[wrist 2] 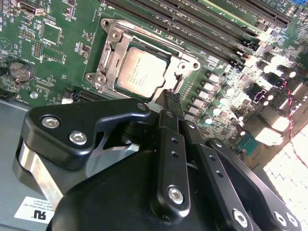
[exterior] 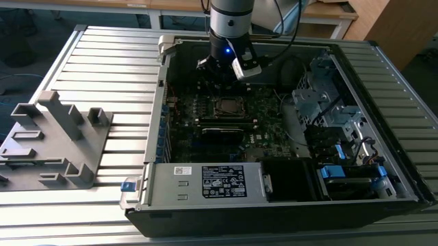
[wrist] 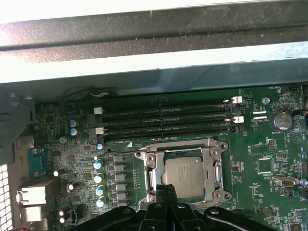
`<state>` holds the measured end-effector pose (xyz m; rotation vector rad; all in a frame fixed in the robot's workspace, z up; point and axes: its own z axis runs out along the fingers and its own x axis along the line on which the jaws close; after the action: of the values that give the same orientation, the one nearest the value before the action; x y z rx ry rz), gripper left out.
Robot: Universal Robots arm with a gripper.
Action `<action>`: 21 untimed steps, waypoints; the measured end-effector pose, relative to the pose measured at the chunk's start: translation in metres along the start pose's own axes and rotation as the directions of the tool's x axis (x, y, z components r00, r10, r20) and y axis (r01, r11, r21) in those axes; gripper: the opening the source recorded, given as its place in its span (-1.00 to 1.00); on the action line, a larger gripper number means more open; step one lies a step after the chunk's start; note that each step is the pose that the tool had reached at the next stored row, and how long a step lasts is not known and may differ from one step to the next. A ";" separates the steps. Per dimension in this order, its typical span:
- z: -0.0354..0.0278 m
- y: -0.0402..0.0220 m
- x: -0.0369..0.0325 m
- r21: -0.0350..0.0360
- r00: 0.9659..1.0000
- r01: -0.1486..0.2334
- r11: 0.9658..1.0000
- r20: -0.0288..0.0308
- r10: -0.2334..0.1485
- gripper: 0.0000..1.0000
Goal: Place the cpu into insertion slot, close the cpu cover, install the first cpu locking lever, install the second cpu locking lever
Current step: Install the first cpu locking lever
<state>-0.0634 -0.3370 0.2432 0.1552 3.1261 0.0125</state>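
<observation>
The cpu [wrist 2: 142,72] [wrist: 185,173] lies flat in the insertion slot [exterior: 228,106] on the green motherboard [wrist 2: 57,43]. Its grey metallic top shows through the window of the cpu cover [wrist 2: 185,65] [wrist: 216,168], which rests down around it as a silvery frame. My gripper [wrist 2: 171,96] [wrist: 166,191] is shut, its black fingers pressed together with nothing seen between them. The fingertips sit at one edge of the cover, just beside the cpu. In the exterior view the gripper [exterior: 217,77] hangs inside the open computer case, just behind the slot.
Long black memory slots [wrist: 163,120] run along one side of the socket, and a row of capacitors [wrist: 98,178] along another. The case wall [wrist: 144,38] rises close by. A black card [exterior: 222,130], power supply [exterior: 205,182] and drive cage [exterior: 329,102] fill the case. A grey fixture [exterior: 55,138] stands outside.
</observation>
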 end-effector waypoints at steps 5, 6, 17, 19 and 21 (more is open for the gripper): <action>0.0000 0.0000 0.0000 0.000 1.000 0.000 1.000 -0.005 0.000 -0.79; 0.0000 0.0000 0.0000 0.000 1.000 0.000 1.000 -0.005 0.000 -0.79; -0.0065 0.0001 -0.0001 0.000 1.000 0.000 1.000 -0.005 0.000 -0.79; -0.0076 0.0001 -0.0001 0.000 1.000 0.000 1.000 -0.005 0.000 -0.79; -0.0076 0.0001 -0.0001 0.000 1.000 0.000 1.000 -0.005 0.000 -0.79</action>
<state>-0.0634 -0.3370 0.2508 0.1555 3.1311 0.0129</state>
